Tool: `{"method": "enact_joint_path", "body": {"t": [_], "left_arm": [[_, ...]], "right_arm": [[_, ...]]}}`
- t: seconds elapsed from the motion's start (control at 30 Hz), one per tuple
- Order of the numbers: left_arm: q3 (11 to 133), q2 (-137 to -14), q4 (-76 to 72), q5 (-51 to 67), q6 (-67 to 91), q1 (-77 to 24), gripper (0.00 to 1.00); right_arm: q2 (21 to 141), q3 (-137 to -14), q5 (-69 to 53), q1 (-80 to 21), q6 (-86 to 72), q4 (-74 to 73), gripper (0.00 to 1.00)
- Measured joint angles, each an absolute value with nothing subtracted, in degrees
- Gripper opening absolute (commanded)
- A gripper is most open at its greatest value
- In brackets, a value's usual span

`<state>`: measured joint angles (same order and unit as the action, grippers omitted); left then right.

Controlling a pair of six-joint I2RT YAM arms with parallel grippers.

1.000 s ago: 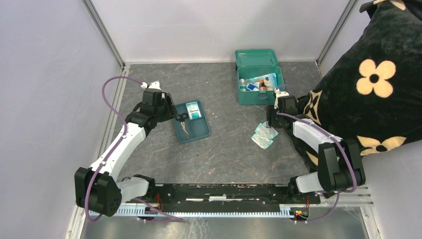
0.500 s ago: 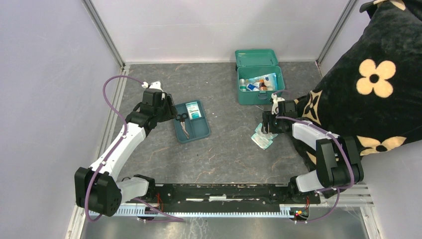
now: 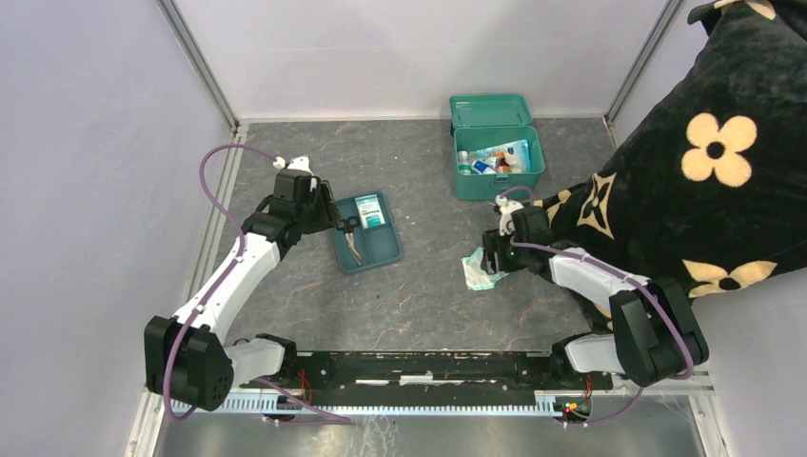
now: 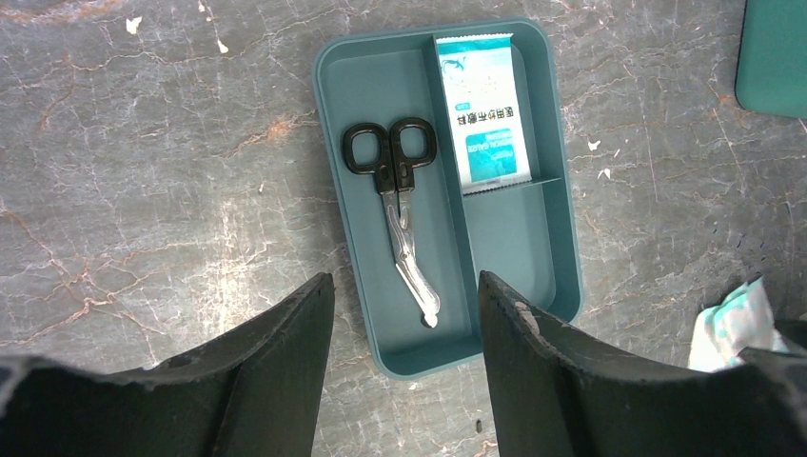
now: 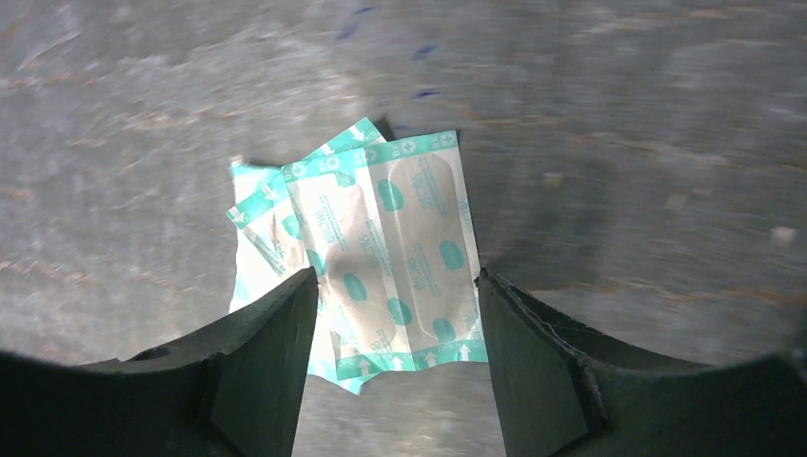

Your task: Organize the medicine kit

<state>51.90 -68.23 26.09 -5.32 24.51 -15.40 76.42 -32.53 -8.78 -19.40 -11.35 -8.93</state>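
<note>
Leftward and nearer swings the right gripper [image 3: 485, 259], taking the plaster packets [image 5: 381, 238] away from their earlier spot. Its jaws pinch the small stack by its edges (the tabletop blurs while the packets look sharp, so they are likely travelling with it), perhaps heading for the tray [image 4: 519, 238]. The medicine kit [image 3: 498, 186] sits at the far side of the table [image 3: 428, 295] with its lid back and several items inside. The left gripper [image 4: 404, 381] hovers spread and empty over the tray, above the scissors [image 4: 395, 205] and near a sachet [image 4: 485, 114], probably lined up to lift the scissors.
</note>
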Motion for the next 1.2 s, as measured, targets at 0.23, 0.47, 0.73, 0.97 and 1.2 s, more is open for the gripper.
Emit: {"method": "enact_joint_path", "body": {"t": [0.23,0.47,0.73,0.97,1.2], "left_arm": [[51.90,-68.86,26.09,-4.38,24.51,-15.40,0.64],[51.90,-69.08,26.09,-4.12,24.49,-15.40,0.64],[51.90,-69.49,26.09,-3.88,24.49,-15.40,0.64],[51.90,-69.65,26.09,-3.86,24.47,-15.40,0.64],[51.90,-69.65,26.09,-3.86,24.40,-15.40,0.64]], "right_arm": [[77.80,-33.32,-6.48,-32.67,-16.40,-7.42,0.67],[79.59,-36.21,-3.73,-39.20,-18.81,-7.79,0.69],[80.60,-41.32,-0.47,-39.70,-10.31,-11.51,0.73],[83.66,-41.98,-3.57,-39.70,-1.39,-14.06,0.79],[83.72,-41.98,-6.42,-39.77,0.30,-14.02,0.86]]}}
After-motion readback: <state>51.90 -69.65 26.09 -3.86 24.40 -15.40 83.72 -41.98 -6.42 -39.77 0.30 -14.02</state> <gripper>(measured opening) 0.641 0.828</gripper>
